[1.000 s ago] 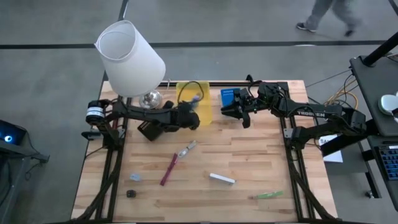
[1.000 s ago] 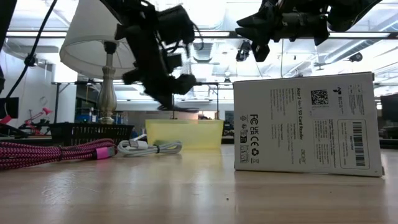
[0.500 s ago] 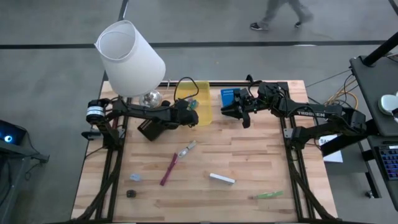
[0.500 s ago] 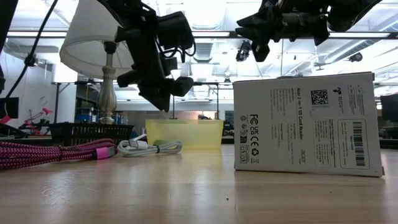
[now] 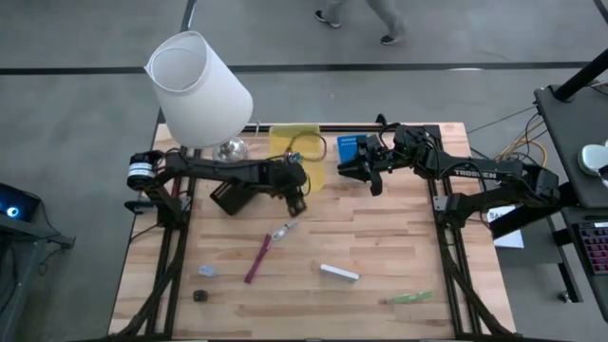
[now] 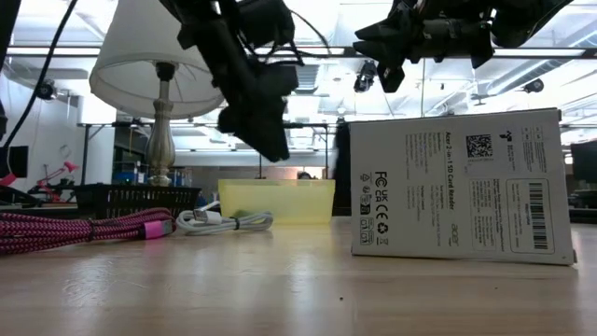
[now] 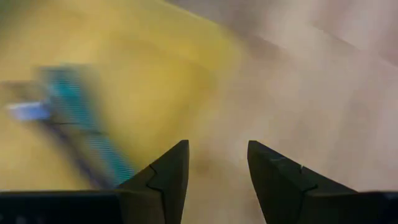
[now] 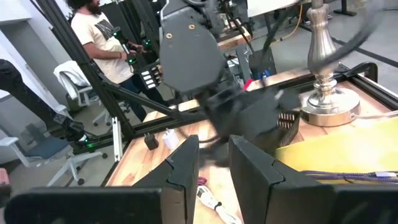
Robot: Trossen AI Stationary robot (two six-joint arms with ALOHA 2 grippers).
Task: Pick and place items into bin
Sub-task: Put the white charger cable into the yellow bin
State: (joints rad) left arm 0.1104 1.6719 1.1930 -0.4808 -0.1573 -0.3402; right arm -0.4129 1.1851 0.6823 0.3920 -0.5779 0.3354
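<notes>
The yellow bin (image 5: 296, 152) stands at the table's far middle with a teal cable (image 7: 87, 134) and a purple one (image 8: 348, 176) lying in it. My left gripper (image 5: 296, 198) hangs open just off the bin's near edge, above the table, with nothing between its fingers (image 7: 217, 146). My right gripper (image 5: 350, 171) waits open in the air to the right of the bin. On the near half of the table lie a white cable (image 5: 285, 229), a maroon cable (image 5: 258, 258), a white bar (image 5: 339, 274), a green strip (image 5: 410, 297), a grey bit (image 5: 206, 271) and a black bit (image 5: 199, 295).
A white-shaded lamp (image 5: 198, 90) stands at the far left, with a dark case (image 5: 231, 197) beside it under my left arm. A blue box (image 5: 349, 149) stands right of the bin. A person walks beyond the table.
My left gripper has opened over the bin and then drawn back toward the table's near edge, off the bin. My right arm has kept still.
</notes>
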